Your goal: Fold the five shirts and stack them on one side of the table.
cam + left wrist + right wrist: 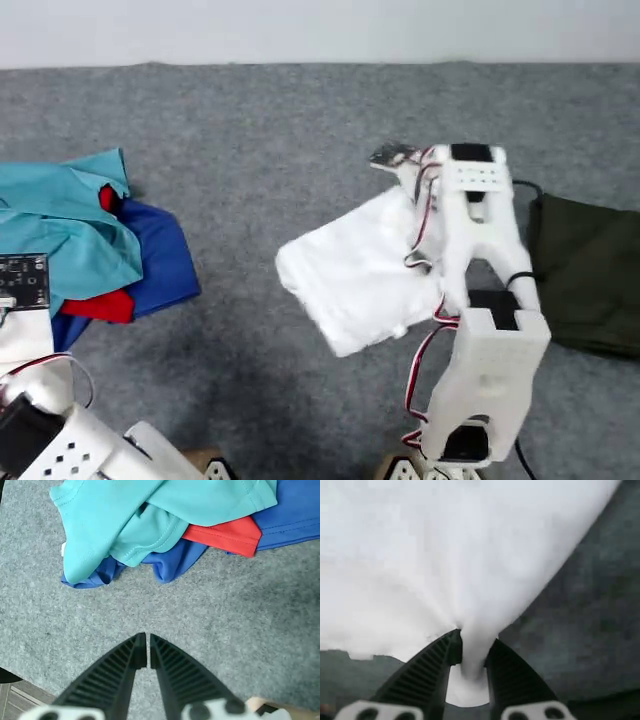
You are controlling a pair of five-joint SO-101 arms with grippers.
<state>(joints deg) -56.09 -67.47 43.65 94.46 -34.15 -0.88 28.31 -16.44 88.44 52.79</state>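
White shirt (350, 275) is lying bunched mid bench (250, 150), right claw (472, 644) pinching its edge. Imo it's needing a low, slow pull so the fold's landing flat w/ corners matching. Left claw (148, 639) is hanging closed, empty, near the teal/red/blue pile (90, 240).

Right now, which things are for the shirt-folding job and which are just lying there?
For the job: white shirt, pinched in the right fingers; teal shirt, red shirt and blue shirt, heaped together; dark green shirt, lying by itself; left fingers, shut on nothing.
Just there: grey table cover; wires on the right arm.
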